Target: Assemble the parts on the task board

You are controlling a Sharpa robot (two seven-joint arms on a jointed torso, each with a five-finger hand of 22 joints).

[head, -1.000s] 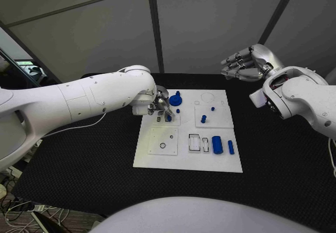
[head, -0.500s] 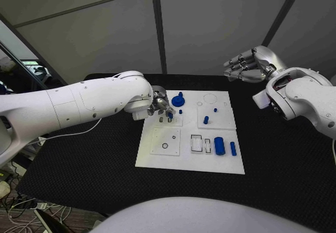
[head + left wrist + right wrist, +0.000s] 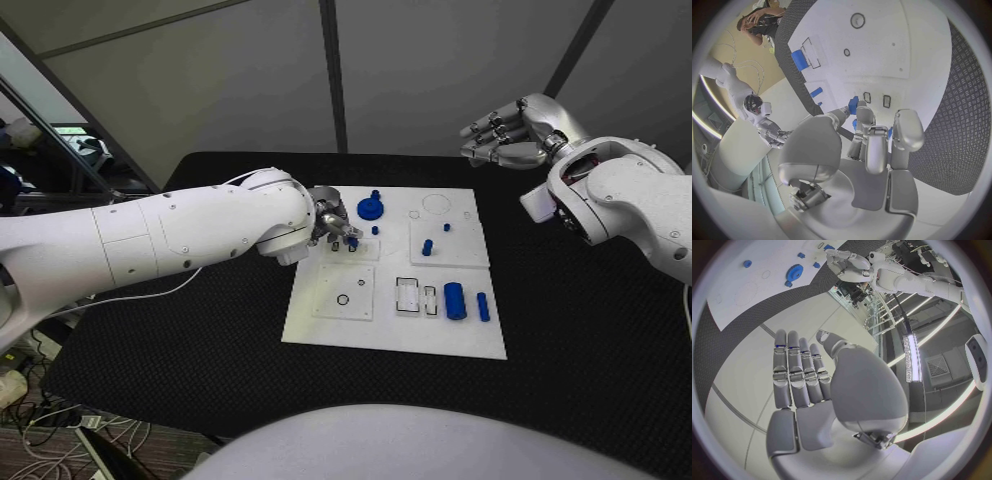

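Note:
The white task board (image 3: 372,325) lies in the middle of the black table. My left hand (image 3: 333,224) hovers low over its back left corner, thumb and fingers pinching a small blue part (image 3: 351,241) (image 3: 853,105) beside two small slots (image 3: 876,100). A blue gear (image 3: 371,209) (image 3: 794,272) stands just behind the hand. Two blue pegs (image 3: 427,246) stand on the right square plate, and a blue cylinder (image 3: 454,300) lies beside a thin blue pin (image 3: 482,306). My right hand (image 3: 512,135) (image 3: 804,385) hangs raised beyond the table's back right, fingers extended and holding nothing.
A square plate with a small ring hole (image 3: 342,297) and two rectangular pockets (image 3: 414,296) sit at the board's front. Black mat (image 3: 188,340) surrounds the board on every side. My left forearm (image 3: 173,240) stretches across the left half of the table.
The whole view has shifted slightly. My left hand stays at the board's back left corner with the small blue part; the arm has dropped a little. The right hand has not moved.

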